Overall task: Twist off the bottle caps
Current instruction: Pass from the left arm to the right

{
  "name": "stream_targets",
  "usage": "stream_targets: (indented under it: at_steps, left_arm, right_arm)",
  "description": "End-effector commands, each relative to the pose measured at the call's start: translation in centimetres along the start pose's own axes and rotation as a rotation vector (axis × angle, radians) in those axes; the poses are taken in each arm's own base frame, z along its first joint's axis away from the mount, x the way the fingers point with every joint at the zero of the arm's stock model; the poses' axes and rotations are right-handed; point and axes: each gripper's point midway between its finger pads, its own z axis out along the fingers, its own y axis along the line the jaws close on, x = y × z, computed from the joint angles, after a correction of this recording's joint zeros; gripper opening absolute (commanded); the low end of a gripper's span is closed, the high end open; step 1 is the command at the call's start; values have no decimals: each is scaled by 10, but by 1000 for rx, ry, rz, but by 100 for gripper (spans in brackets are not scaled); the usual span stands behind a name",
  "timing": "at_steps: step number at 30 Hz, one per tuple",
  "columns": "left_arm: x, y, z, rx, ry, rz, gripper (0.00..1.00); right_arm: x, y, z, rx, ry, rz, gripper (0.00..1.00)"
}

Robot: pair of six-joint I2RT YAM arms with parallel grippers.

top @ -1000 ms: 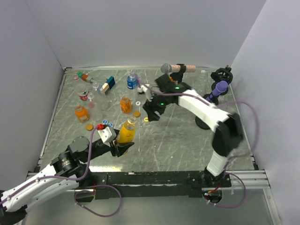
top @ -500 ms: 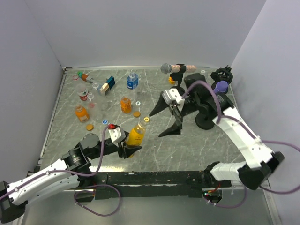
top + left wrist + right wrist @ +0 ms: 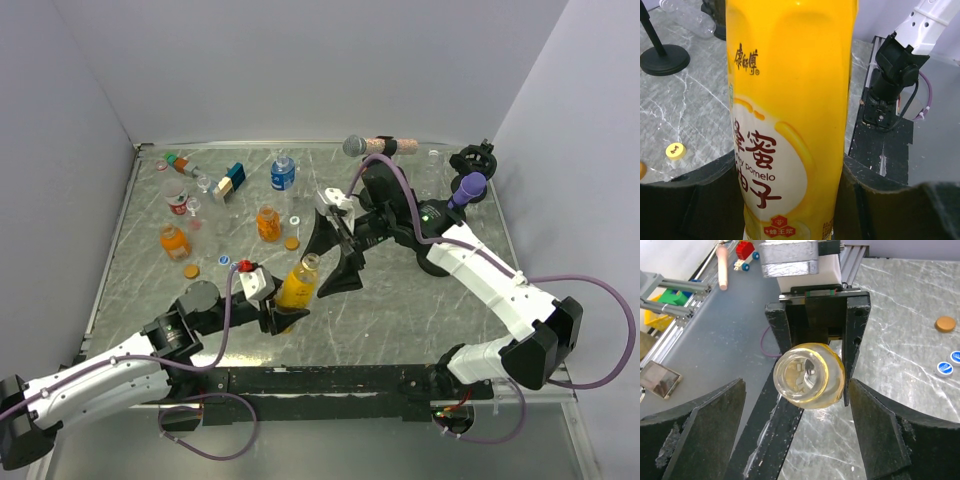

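Right fingers have swung to the yellow bottle, labelled "pomelo", apparently uncapped.

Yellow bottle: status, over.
Left gripper shut on yellow bottle, tilted. Right gripper open, straddling its mouth. Mouth bare; yellow cap lies on table.

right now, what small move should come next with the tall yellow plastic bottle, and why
Probably move the right gripper onto its neck and close. From the right wrist, the tall yellow plastic bottle shows an open mouth, no cap, and a small round yellow cap lies on the table. The left gripper is shut on the bottle; the right gripper is open at its mouth.
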Motion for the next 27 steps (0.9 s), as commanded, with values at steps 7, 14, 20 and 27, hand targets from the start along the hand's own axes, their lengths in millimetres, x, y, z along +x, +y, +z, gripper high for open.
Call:
stream_targets:
  at_steps: [7, 14, 20, 27]
  left_arm:
    - [-60, 5, 9, -33, -212, -1, 26]
    - [-64, 9, 14, -49, -228, -12, 26]
    - [-65, 10, 17, -49, -236, -17, 26]
    - [-66, 12, 16, -63, -245, -28, 29]
  right_arm:
    - [-5, -5, 11, 31, 4, 2, 94]
    - [4, -15, 15, 67, 27, 40, 92]
    - [10, -20, 17, 76, 35, 62, 79]
    - [8, -20, 17, 64, 35, 60, 40]
